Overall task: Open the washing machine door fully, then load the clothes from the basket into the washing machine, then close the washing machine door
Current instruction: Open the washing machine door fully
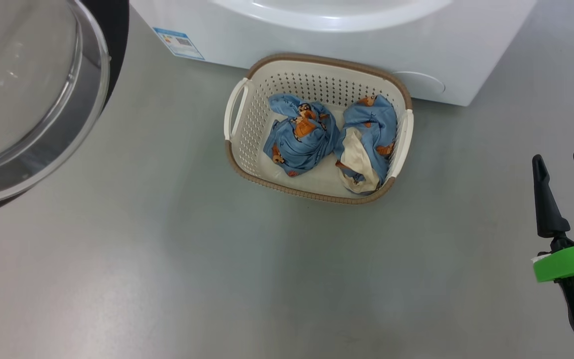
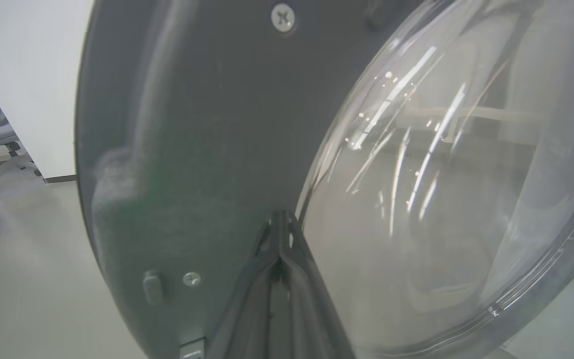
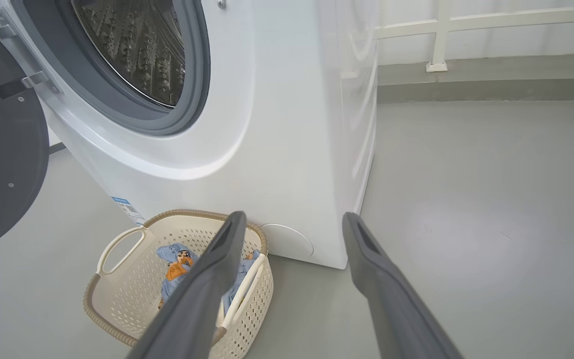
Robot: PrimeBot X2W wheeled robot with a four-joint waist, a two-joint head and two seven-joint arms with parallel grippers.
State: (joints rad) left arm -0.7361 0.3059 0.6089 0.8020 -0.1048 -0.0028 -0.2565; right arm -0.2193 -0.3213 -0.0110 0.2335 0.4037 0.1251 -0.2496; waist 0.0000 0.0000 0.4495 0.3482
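Grey floor (image 1: 167, 279) runs under everything, and right ahead of the left gripper (image 2: 279, 224) stands the washing machine door (image 2: 207, 149), open. The gripper's two fingers are pressed together, with their tips at the seam between the dark inner ring and the domed glass; whether they touch it I cannot tell. The right gripper (image 1: 560, 158) hangs with its fingers spread wide, holding nothing. Ahead of it and to its left, well apart, sits the basket (image 1: 239, 164) with the clothes (image 1: 302, 137) inside, two blue bundles side by side; just beyond the basket rises the washing machine (image 3: 277, 124), its drum (image 3: 137, 45) exposed
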